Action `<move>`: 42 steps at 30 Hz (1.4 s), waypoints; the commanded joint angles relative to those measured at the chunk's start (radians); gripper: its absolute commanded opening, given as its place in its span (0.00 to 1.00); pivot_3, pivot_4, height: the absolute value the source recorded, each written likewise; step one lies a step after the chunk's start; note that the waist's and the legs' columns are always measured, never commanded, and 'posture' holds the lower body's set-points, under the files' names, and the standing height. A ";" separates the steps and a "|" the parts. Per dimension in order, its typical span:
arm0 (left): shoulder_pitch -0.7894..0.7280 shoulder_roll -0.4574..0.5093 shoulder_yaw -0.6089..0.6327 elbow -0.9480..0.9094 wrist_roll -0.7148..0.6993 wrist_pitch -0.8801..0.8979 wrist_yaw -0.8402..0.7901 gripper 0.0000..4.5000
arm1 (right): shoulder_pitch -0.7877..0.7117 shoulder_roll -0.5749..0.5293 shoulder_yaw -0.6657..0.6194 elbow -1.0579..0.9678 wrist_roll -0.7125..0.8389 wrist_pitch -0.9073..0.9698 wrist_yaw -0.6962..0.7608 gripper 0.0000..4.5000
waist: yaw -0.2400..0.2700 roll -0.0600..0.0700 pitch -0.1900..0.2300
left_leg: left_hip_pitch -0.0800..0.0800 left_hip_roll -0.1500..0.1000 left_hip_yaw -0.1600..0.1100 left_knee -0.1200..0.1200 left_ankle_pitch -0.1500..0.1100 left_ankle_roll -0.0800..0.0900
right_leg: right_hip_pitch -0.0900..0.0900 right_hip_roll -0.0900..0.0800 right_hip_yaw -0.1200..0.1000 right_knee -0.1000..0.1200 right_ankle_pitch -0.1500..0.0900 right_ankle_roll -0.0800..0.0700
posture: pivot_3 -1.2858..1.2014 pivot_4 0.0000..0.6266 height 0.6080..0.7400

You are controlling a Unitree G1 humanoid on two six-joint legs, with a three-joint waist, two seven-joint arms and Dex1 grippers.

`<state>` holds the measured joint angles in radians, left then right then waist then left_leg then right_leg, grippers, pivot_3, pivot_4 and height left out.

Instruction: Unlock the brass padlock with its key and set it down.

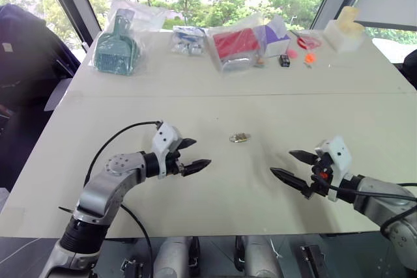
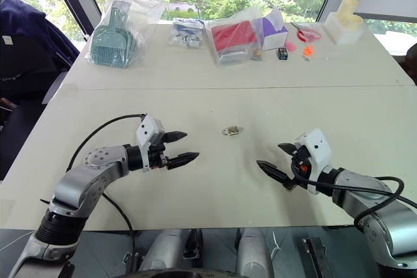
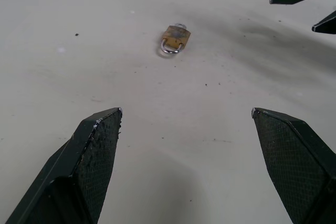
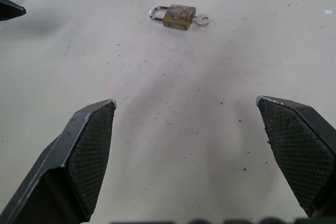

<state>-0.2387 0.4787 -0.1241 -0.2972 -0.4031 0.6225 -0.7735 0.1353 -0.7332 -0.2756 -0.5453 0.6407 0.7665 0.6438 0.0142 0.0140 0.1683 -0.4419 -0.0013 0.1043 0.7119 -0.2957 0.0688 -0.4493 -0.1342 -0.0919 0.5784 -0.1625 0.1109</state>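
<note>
Two grippers hover over a pale table (image 1: 215, 193) with the work not yet begun, so the step in hand is judged to be the first reach toward the lock. Along the far edge, well apart from the arms, lie a green scoop in a bag (image 1: 117, 49), a red packet in plastic (image 1: 236, 45) and a small black box (image 1: 285, 60). The left gripper (image 1: 189, 155) has its fingers spread wide and holds nothing; the right gripper (image 1: 293, 165) stands equally wide and empty. Between them, a little farther out on the bare tabletop, lies the brass padlock (image 4: 179, 16), flat on its side, touching neither gripper. Its silvery shackle (image 4: 156, 13) looks closed, and a small key (image 4: 202, 21) projects from the opposite end of the body. The next move likely calls for one gripper to pinch the tiny body while the other turns the key.
</note>
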 commanded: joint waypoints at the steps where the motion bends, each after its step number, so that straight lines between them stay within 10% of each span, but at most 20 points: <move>1: -0.006 0.013 0.015 -0.035 -0.005 0.001 0.008 0.92 | -0.007 0.003 0.006 -0.016 -0.003 -0.010 -0.002 0.99 | 0.000 0.000 0.000 | 0.000 0.000 0.000 0.000 0.000 0.000 | 0.000 0.000 0.000 0.000 0.000 0.000 | 0.52 0.24 0.96; 23: -0.093 0.001 0.031 0.043 0.016 -0.010 0.060 0.92 | -0.016 0.013 0.064 0.006 -0.072 -0.015 -0.026 0.99 | 0.000 0.000 0.000 | 0.000 0.000 0.000 0.000 0.000 0.000 | 0.000 0.000 0.000 0.000 0.000 0.000 | 0.52 0.24 0.96; 32: -0.442 0.111 -0.172 0.329 0.175 -0.091 -0.194 0.92 | -0.033 0.014 0.019 0.012 -0.042 0.000 -0.028 0.99 | 0.002 0.000 0.000 | 0.000 -0.001 0.000 0.001 0.000 0.000 | 0.001 0.000 0.000 0.000 0.000 0.000 | 0.52 0.24 0.96; 42: -0.834 -0.198 -0.343 0.918 0.330 -0.246 -0.347 0.92 | -0.025 0.044 -0.004 -0.024 -0.048 0.003 -0.080 0.99 | 0.026 -0.002 0.001 | -0.001 -0.001 0.000 0.003 0.000 0.001 | 0.000 0.000 0.000 0.000 0.000 0.001 | 0.52 0.24 0.96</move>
<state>-1.0344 0.3048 -0.4519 0.5553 -0.1082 0.4256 -1.1108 0.1111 -0.6932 -0.2528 -0.5221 0.5792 0.7751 0.5754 0.0401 0.0125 0.1692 -0.4430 -0.0024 0.1045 0.7148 -0.2957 0.0704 -0.4488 -0.1337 -0.0923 0.5787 -0.1625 0.1115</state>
